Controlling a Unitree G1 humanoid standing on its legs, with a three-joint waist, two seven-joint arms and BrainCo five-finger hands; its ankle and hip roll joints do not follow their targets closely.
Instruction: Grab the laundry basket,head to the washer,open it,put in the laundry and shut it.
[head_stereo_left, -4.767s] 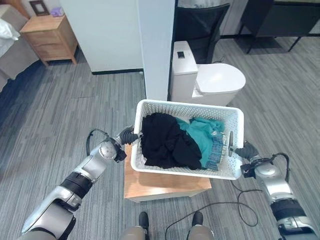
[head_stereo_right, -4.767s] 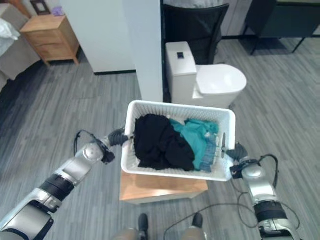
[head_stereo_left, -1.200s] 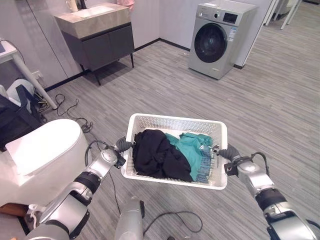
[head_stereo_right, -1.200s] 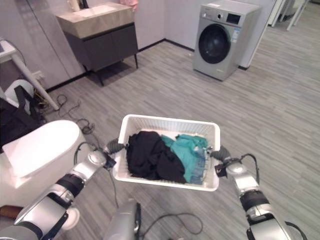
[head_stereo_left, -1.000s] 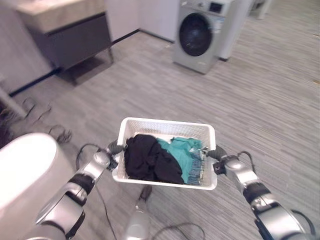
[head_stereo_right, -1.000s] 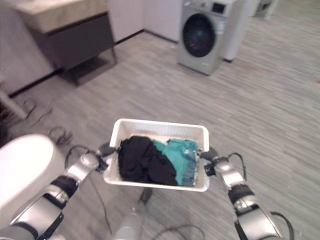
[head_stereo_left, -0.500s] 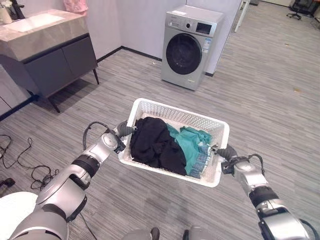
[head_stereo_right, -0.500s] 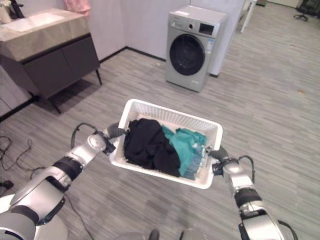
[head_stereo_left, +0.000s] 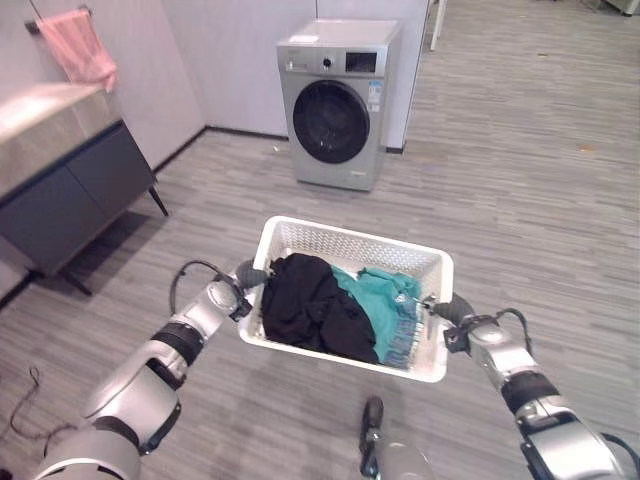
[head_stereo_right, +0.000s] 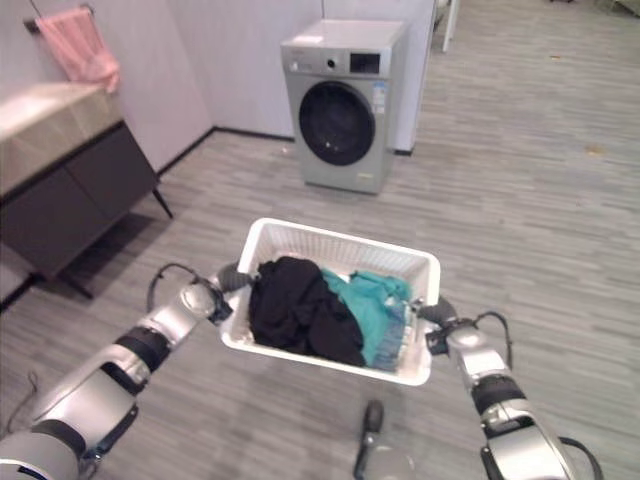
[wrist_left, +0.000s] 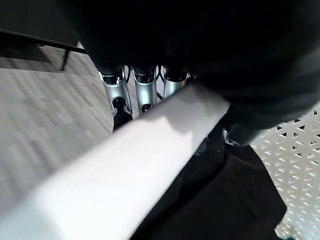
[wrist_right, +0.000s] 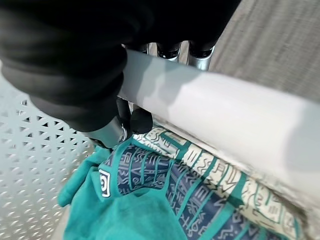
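- The laundry basket (head_stereo_left: 420, 262) is white plastic, rectangular, with perforated lattice walls and a thick smooth rim; it is held in the air above the grey plank floor (head_stereo_left: 540, 190), at the centre of the head views.
- Inside it, a crumpled black garment (head_stereo_left: 310, 305) fills the 9 o'clock half, and a teal garment (head_stereo_left: 385, 300) lies against it toward 3 o'clock, with a teal, navy and cream patterned cloth (wrist_right: 200, 185) tucked along that end wall.
- The left robot hand (head_stereo_left: 248, 275) is closed round the rim at the basket's 9 o'clock end; its wrist view shows the fingers (wrist_left: 145, 95) curled under the rim and the thumb inside.
- The right robot hand (head_stereo_left: 447, 310) grips the rim at the 3 o'clock end in the same way, fingers outside, thumb (wrist_right: 137, 120) inside beside the patterned cloth.
- The washer (head_stereo_left: 335, 100), silver-grey with a dark round door that is shut, stands at 12 o'clock, well apart from the basket.
- A dark cabinet (head_stereo_left: 60, 200) with a stone top sits at 9 o'clock, and a pink towel (head_stereo_left: 80, 55) hangs at 10 o'clock.
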